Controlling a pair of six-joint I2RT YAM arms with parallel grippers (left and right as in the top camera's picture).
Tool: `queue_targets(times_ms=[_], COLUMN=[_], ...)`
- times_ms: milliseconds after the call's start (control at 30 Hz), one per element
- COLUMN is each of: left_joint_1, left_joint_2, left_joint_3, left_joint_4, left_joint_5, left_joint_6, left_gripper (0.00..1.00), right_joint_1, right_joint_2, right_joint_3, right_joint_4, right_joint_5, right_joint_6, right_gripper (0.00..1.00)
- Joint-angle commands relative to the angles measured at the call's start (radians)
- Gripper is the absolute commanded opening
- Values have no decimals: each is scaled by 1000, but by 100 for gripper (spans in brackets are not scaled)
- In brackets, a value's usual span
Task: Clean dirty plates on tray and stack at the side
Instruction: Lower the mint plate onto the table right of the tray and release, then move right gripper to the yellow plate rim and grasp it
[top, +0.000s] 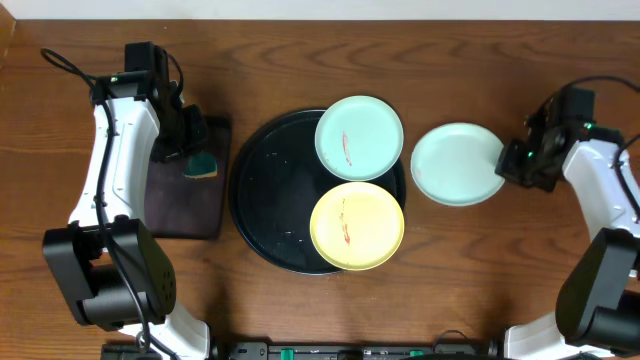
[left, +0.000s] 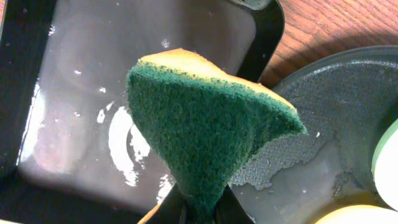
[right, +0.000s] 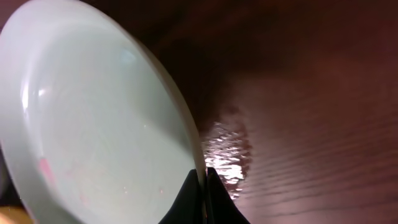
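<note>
**A:** Plates, three of them, at the round black tray (top: 262, 190). Which sits where?

**B:** A mint plate (top: 359, 138) overlaps the tray's far right rim and a yellow plate (top: 357, 226) its near right rim, both smeared red. The third plate (top: 457, 164), also mint, lies off the tray to its right.

**A:** And the grippers?

**B:** The right gripper (right: 202, 186) is pinched tight on the third plate's edge, on the side away from the tray. The left gripper (left: 196, 208), left of the tray over a rectangular tray (top: 180, 215), is clamped on a green-and-yellow sponge (left: 205, 124).

**A:** How will the plates handle?

**B:** Probably light, stiff plastic, slick when wet. The thin rim looks like the only hold, and a one-edge pinch may let a plate tilt.
</note>
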Motion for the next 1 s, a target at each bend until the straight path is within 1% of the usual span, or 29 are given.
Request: queue_targets(times_ms=[0, 233, 300, 400, 433, 533, 700, 800, 867, 967], left_joint_1=[2, 2, 2, 2, 2, 1, 1, 0, -1, -2], left_joint_2=[-8, -8, -8, -8, -8, -8, -8, -8, -8, -8], left_joint_3=[15, 15, 15, 15, 15, 15, 15, 15, 15, 15], left_joint_4=[-2, -2, -2, -2, 0, 2, 2, 2, 2, 2], left_joint_5=[-10, -10, -10, -10, -10, -10, -10, -10, -10, -10], left_joint_6=[10, 9, 9, 9, 9, 9, 10, 10, 10, 9], left_gripper=[7, 7, 7, 7, 7, 7, 8, 8, 7, 7], right_joint_1=[-4, -2, -2, -2, -2, 4, 58, 134, 190, 283], right_joint_2=[-21, -21, -21, -22, -22, -22, -23, -23, -23, -19], right_joint_3=[-47, -132, -140, -135, -129, -80, 74, 154, 164, 151], right_joint_4=[42, 148, 151, 147, 138, 77, -109, -198, -213, -223], right_joint_5=[79, 75, 75, 62, 45, -5, -27, -103, -129, -129], right_joint_6=[20, 20, 19, 11, 8, -18, -39, -68, -67, -65], right_gripper=[1, 1, 8, 24, 28, 35, 37, 42, 48, 51])
